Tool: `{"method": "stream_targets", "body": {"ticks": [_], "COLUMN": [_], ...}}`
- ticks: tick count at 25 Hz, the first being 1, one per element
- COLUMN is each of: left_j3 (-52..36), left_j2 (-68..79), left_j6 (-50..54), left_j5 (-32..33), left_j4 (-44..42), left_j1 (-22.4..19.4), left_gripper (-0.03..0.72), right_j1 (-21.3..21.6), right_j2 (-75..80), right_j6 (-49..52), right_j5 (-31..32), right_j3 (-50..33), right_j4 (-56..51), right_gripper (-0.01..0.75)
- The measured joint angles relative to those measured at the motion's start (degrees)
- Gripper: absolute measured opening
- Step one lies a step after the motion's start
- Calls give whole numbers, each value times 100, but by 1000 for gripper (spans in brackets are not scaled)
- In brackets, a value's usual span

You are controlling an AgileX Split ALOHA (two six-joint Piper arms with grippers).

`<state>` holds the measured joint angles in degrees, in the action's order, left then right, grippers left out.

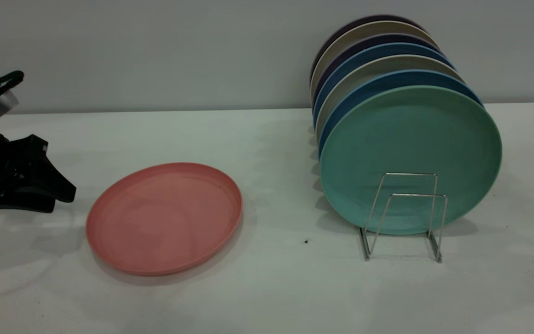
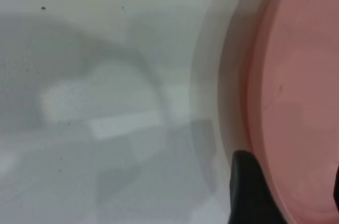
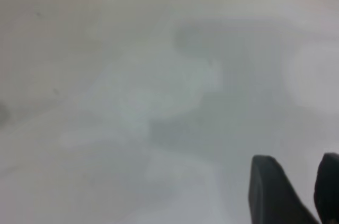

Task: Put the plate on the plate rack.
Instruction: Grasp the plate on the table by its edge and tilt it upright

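The salmon-pink plate (image 1: 165,218) lies flat on the white table, left of centre. My left gripper (image 1: 60,192) hovers low just left of the plate, a small gap from its rim. In the left wrist view the plate (image 2: 302,91) fills the right side, and the left gripper (image 2: 291,192) is open and empty with its fingers (image 2: 249,192) wide apart over the rim. The silver wire plate rack (image 1: 406,208) stands at the right. My right gripper (image 3: 299,181) shows only in its wrist view, over bare table, empty, its fingers a narrow gap apart.
The rack holds several upright plates: a teal-green one (image 1: 410,157) in front, then blue (image 1: 387,83), beige and dark ones behind. Two wire loops stand free in front of the teal plate. A grey wall runs behind the table (image 1: 267,287).
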<state>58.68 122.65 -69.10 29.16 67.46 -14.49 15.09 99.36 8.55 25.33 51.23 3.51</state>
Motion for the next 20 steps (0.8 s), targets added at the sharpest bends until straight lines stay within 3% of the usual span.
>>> {"method": "stream_targets", "body": {"ticks": [4, 10, 12, 14, 20], "left_j3": [4, 4, 18, 49, 116], "left_j2": [0, 24, 107, 254, 547], "left_j6": [-7, -125, -153, -163, -167], "left_j5": [5, 5, -2, -58, -505], "left_j4": [0, 74, 148, 171, 239], "left_j1": [0, 0, 14, 99, 586], "left_gripper": [414, 414, 414, 414, 414], "right_j1": [348, 1070, 1204, 1263, 1295], "right_j2": [5, 56, 56, 56, 56], "right_j6": [-985, -4858, -5729, -6392, -6773], "right_j5": [237, 631, 770, 800, 731], "right_j3": [244, 243, 251, 252, 252], "right_j4": [-1485, -5465, -6334, -6823, -7033], "right_gripper": [216, 219, 224, 226, 228]}}
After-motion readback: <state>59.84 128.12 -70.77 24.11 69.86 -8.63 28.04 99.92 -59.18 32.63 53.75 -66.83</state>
